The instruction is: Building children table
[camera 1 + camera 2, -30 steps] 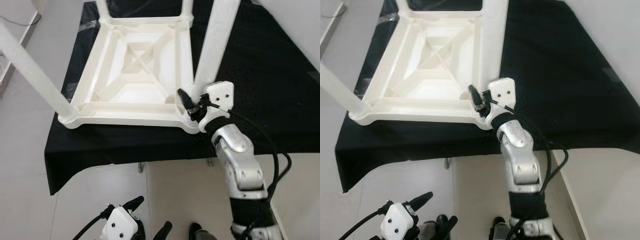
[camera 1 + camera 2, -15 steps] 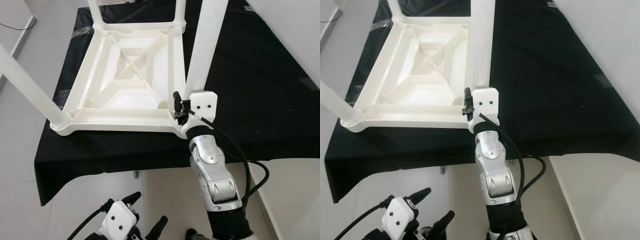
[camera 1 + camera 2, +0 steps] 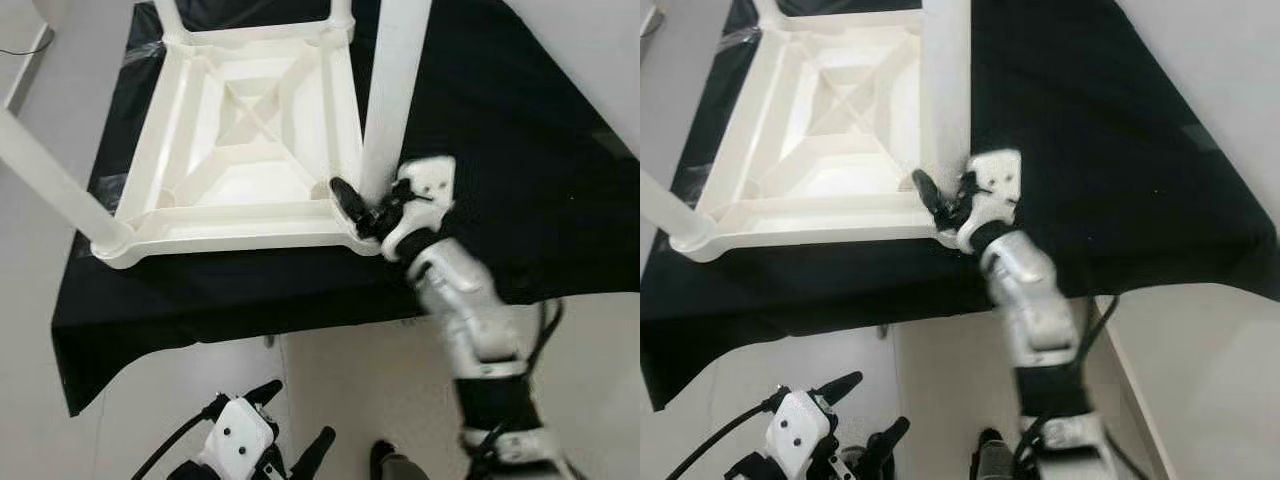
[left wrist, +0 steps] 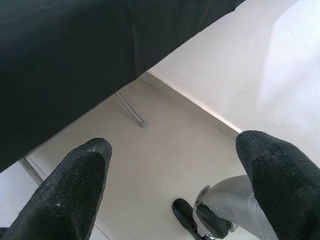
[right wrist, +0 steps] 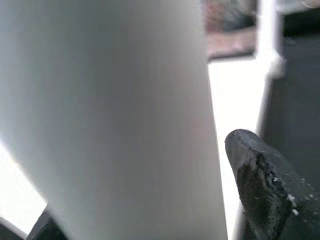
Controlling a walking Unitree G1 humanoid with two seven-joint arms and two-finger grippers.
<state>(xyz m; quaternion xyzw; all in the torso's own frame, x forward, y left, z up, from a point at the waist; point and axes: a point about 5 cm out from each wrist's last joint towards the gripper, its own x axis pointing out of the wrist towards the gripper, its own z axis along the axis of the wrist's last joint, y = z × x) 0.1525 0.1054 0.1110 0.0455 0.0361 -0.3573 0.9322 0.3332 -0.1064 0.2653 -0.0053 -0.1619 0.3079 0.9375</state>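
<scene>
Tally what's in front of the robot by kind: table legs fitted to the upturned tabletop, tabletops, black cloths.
White table legs: 4
Upturned white tabletop: 1
Black cloth: 1
Total: 6
The right hand is at the base of the nearest leg.

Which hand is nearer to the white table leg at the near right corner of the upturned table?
Right. The right hand is at the base of that table leg, fingers either side of it. The left hand is held well above the floor, below the black-covered table's edge.
</scene>
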